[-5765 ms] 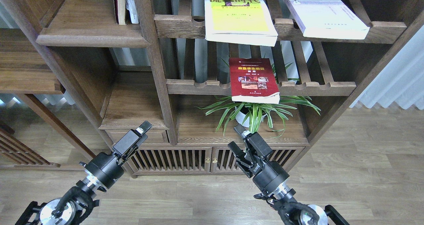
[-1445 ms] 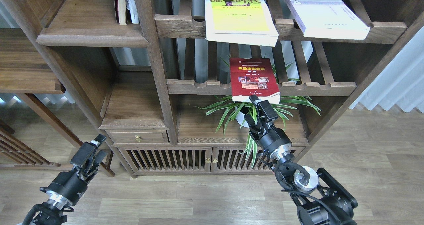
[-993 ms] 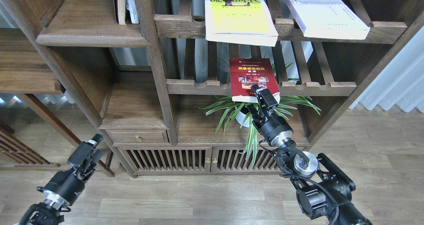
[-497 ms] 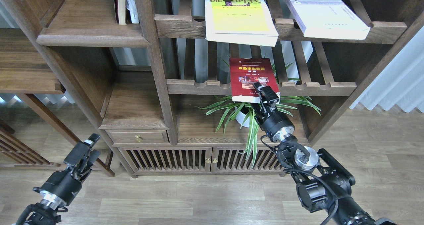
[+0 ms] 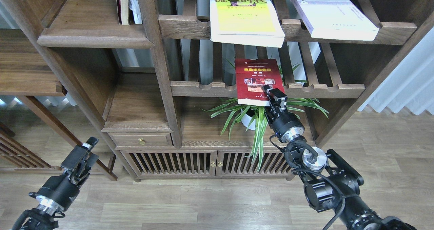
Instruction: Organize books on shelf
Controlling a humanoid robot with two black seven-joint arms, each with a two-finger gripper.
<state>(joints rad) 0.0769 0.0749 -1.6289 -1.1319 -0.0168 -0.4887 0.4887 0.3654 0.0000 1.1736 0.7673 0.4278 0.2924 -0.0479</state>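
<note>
The dark red book (image 5: pixel 255 75) lies flat on the middle slatted rack and sticks out over its front rail. My right gripper (image 5: pixel 273 97) is at the book's front right corner. One finger (image 5: pixel 275 95) lies on top of the cover and the other is hidden below. The yellow-green book (image 5: pixel 244 15) and the pale lavender book (image 5: pixel 334 17) lie flat on the upper slatted rack. The shelf (image 5: pixel 91 37), a solid board with a moulded edge, is at the upper left. My left gripper (image 5: pixel 85 152) is open and empty, low at the left, above the floor.
Thin upright books (image 5: pixel 128 4) stand at the right side of the shelf. A potted spider plant (image 5: pixel 261 120) sits right under the red book, around my right wrist. A brass-knobbed drawer (image 5: pixel 141 141) and slatted cabinet doors (image 5: pixel 203 162) are below.
My right gripper has moved forward to the red book's front right corner. My left arm has dropped down and to the left. The books have not moved.
</note>
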